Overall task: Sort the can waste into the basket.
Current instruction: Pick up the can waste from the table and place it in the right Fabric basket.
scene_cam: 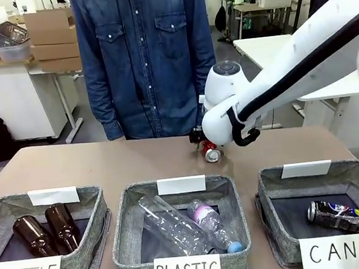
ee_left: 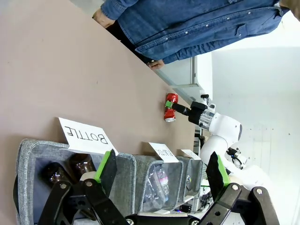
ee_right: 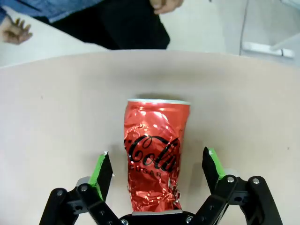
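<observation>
Desk (scene_cam: 105, 165): flat matte brown, three grey soft-sided fabric bins along the near edge, carded BOTTLE, PLASTIC, CAN. CAN basket (scene_cam: 275, 224) on the robot's right already has the black printed can (scene_cam: 335, 216) lying on its side in it. BOTTLE bin (scene_cam: 84, 263) holds two dark brown glass bottles, PLASTIC bin (scene_cam: 124, 249) holds clear crumpled bottles. Right arm reaches across to the far side of the desk, near the person in the denim shirt. Right tool (ee_right: 157, 168) is spread wide, green pads either side of the red can (ee_right: 154, 154), gap on both sides, no contact yet. Red can lies on the desk, dented and creased thin metal, shiny, silver end. Step looks like pre-grasp on the second can. Next move probably: close on the body, lift, carry back to the CAN basket; the crushed wall is uneven, so the grip may slip or deform it further. Left tool (ee_left: 161, 171) spread too, empty, hovering near the BOTTLE bin.
</observation>
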### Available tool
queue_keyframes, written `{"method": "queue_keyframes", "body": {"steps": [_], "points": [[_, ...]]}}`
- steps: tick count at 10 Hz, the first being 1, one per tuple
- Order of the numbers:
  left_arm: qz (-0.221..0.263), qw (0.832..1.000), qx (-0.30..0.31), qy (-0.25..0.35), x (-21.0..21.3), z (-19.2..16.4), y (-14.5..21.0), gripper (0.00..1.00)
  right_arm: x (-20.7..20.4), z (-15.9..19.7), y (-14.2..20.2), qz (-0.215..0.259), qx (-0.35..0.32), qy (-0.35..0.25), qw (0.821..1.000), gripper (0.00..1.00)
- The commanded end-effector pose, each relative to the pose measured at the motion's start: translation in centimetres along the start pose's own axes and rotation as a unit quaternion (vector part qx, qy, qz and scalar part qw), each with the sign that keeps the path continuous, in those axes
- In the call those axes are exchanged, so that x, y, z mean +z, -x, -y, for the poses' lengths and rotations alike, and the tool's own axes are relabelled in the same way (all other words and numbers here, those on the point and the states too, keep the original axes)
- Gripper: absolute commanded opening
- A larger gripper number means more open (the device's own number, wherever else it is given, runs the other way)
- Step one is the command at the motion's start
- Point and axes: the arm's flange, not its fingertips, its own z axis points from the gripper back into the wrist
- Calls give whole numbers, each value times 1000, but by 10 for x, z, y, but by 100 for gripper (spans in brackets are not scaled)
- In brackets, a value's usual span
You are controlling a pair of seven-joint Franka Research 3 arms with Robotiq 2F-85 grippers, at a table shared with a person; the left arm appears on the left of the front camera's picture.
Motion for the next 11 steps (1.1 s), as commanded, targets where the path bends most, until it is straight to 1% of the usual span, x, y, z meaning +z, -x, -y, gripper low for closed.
{"method": "queue_keyframes", "body": {"steps": [1, 2, 3, 4, 5, 6, 7, 11], "points": [[-2, 1000, -9, 0, 1, -1, -1, 100, -2, -5, -3, 7, -18, 6, 1000, 100], [-2, 1000, -9, 0, 1, -1, -1, 100, -2, -6, -3, 3, -21, 6, 1000, 100], [-2, 1000, -9, 0, 1, -1, -1, 100, -1, -6, -2, 7, -23, 7, 1000, 41], [-2, 1000, -9, 0, 1, -1, -1, 100, -1, -5, -2, 2, -23, 5, 1000, 40], [-2, 1000, -9, 0, 1, -1, -1, 100, -1, -4, -1, 0, -23, 6, 1000, 0], [-2, 1000, -9, 0, 1, -1, -1, 100, -1, -3, 0, -2, -25, 8, 1000, 35], [-2, 1000, -9, 0, 1, -1, -1, 100, 0, -2, 0, -2, -26, 7, 1000, 0], [-2, 1000, -9, 0, 1, -1, -1, 100, 2, -1, 1, 2, -25, 14, 1000, 0]]}}
